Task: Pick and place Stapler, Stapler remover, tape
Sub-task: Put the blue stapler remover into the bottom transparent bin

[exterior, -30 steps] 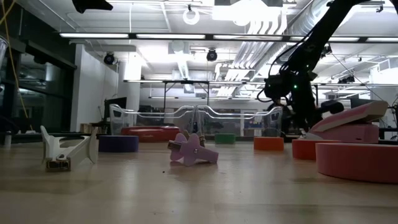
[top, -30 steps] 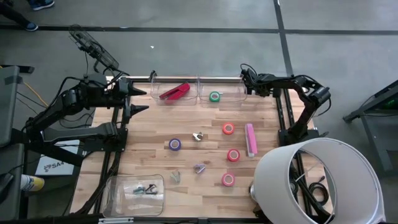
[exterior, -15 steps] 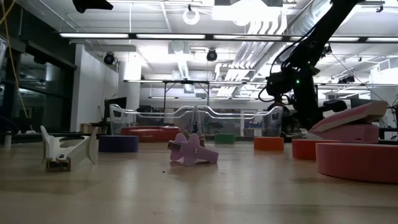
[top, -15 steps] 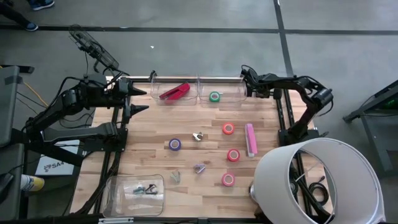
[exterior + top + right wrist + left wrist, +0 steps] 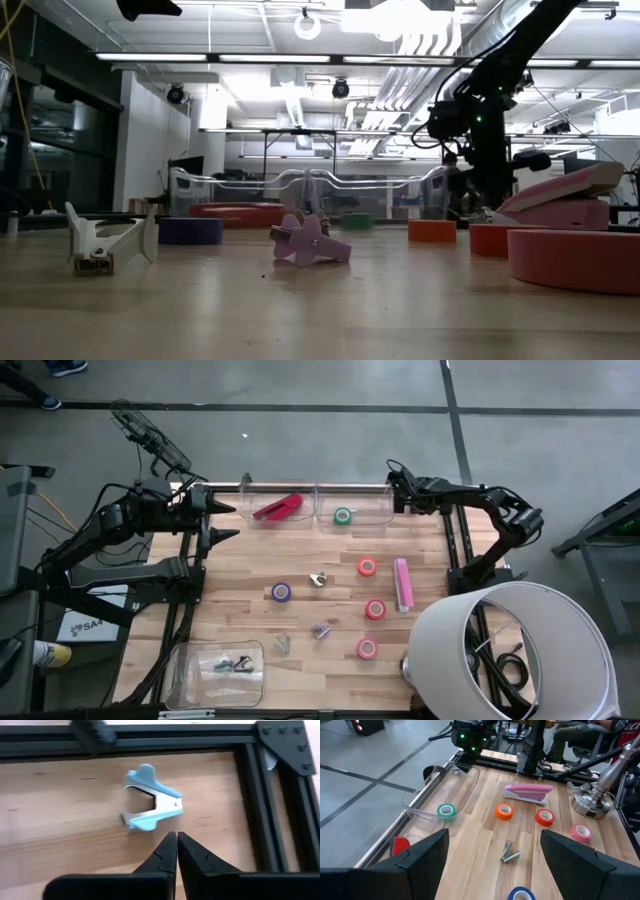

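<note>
Jaws pressed together on right gripper (image 5: 176, 840), poised beside blue staple remover (image 5: 150, 797) at tabletop (image 5: 300, 615) far corner; probably light, stiff, skittish, best pinched across plastic wings; left gripper (image 5: 222, 520) spread, waiting

Wooden table (image 5: 240, 620): tape rolls (image 5: 367, 567), pink stapler (image 5: 402, 584), staple removers (image 5: 320, 630).

bright ceiling strip lights (image 5: 300, 60); low view backlit | right wrist soft
</note>
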{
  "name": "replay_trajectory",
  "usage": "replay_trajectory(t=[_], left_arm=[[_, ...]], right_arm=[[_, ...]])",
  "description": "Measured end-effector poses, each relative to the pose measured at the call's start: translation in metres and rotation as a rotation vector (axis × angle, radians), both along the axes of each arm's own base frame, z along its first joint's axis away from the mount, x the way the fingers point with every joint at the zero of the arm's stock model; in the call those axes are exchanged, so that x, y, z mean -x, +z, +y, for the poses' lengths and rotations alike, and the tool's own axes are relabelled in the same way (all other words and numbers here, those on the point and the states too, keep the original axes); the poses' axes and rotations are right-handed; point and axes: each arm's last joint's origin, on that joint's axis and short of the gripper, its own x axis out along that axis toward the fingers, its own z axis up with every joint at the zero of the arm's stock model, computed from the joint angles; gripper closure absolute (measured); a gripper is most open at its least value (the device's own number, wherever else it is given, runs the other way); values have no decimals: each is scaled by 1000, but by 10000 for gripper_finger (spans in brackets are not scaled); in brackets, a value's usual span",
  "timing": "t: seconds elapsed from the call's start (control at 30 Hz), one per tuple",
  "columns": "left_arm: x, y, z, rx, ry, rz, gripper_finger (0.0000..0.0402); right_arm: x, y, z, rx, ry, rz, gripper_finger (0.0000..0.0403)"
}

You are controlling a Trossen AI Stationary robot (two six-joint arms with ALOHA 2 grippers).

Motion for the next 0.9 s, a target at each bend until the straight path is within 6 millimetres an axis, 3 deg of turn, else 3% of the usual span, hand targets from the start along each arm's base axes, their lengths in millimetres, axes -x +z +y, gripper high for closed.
replay_trajectory(t=[0.13,0.53,0.9], left_arm=[[0,0,0,0,0,0,92],[0,0,0,-3,-1,1,92],[0,0,0,-2,0,1,92]], right_arm=[[3,0,-2,19,-106,-59,362],[10,1,-18,52,-323,-292,209],[11,2,-21,74,-427,-373,197]])
